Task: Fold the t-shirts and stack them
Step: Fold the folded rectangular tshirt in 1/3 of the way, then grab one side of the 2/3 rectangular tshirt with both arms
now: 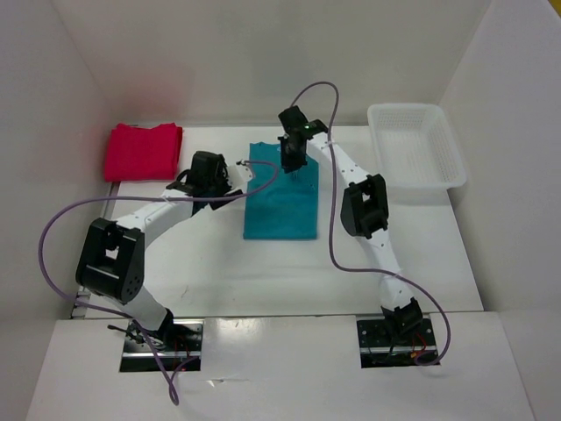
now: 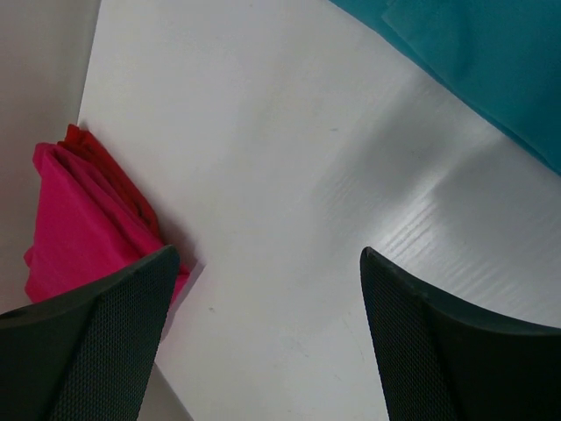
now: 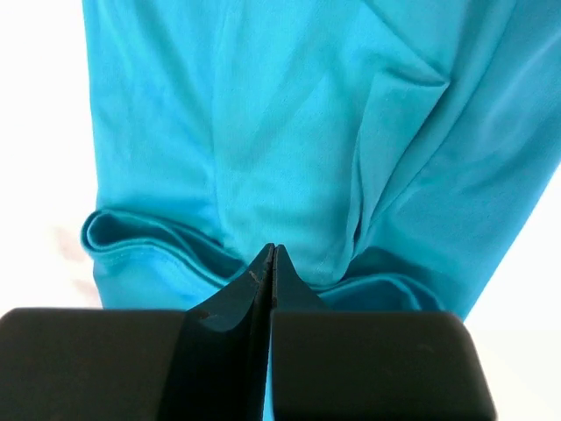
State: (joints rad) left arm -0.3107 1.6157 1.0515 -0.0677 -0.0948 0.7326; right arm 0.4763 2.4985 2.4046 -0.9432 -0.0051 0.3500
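Pinching the soft teal-blue cotton t-shirt (image 1: 280,210) with my right gripper (image 3: 272,249) — left gripper (image 2: 267,254) gapes wide above the white table (image 2: 263,132).

Left arm (image 1: 145,219) bent at the elbow, forearm reaching in toward centre, wrist low over the worktop. Left pincer (image 1: 248,170) (image 2: 266,254) wide open, its two fingers (image 2: 105,342) well apart. Right arm (image 1: 364,206) stretched forward, leaning left, wrist tipped down. Right pincer (image 1: 294,164) (image 3: 273,254) fully closed, fingertips pressed together, pointing downward
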